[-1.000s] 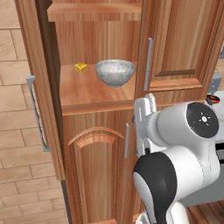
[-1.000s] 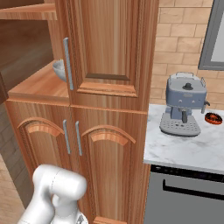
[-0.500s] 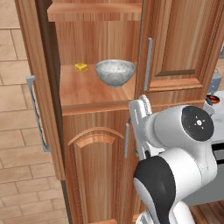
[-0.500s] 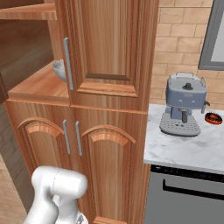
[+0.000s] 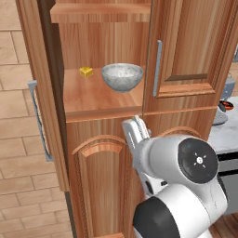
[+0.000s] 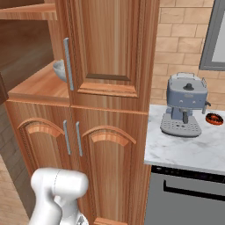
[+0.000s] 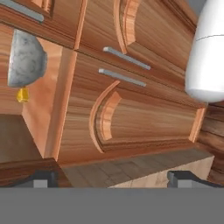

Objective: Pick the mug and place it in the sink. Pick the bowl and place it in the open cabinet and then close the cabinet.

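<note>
The speckled grey-white bowl point(image 5: 122, 76) stands upright on the shelf inside the open cabinet point(image 5: 93, 100). It also shows as the bowl point(image 7: 26, 59) in the hand view, and the shut right door half hides the bowl point(image 6: 59, 70) in the right base view. My gripper point(image 7: 113, 177) is open and holds nothing. It is drawn back from the shelf, in front of the low arched doors, below and to the right of the bowl. The hand point(image 5: 135, 132) sits just under the shelf's front edge. The cabinet's left door point(image 5: 39, 116) stands swung open. The mug and the sink are out of view.
A small yellow item point(image 5: 86, 71) lies on the shelf left of the bowl. The cabinet's right door point(image 5: 186, 51) is shut. To the right, a marble counter point(image 6: 189, 149) carries a grey coffee machine point(image 6: 184, 105) and a small dark dish point(image 6: 215, 117). Low arched doors point(image 6: 110, 167) stand below.
My arm has swung a little left and down in front of the lower doors. The bowl stays on the shelf and the gripper stays open.
</note>
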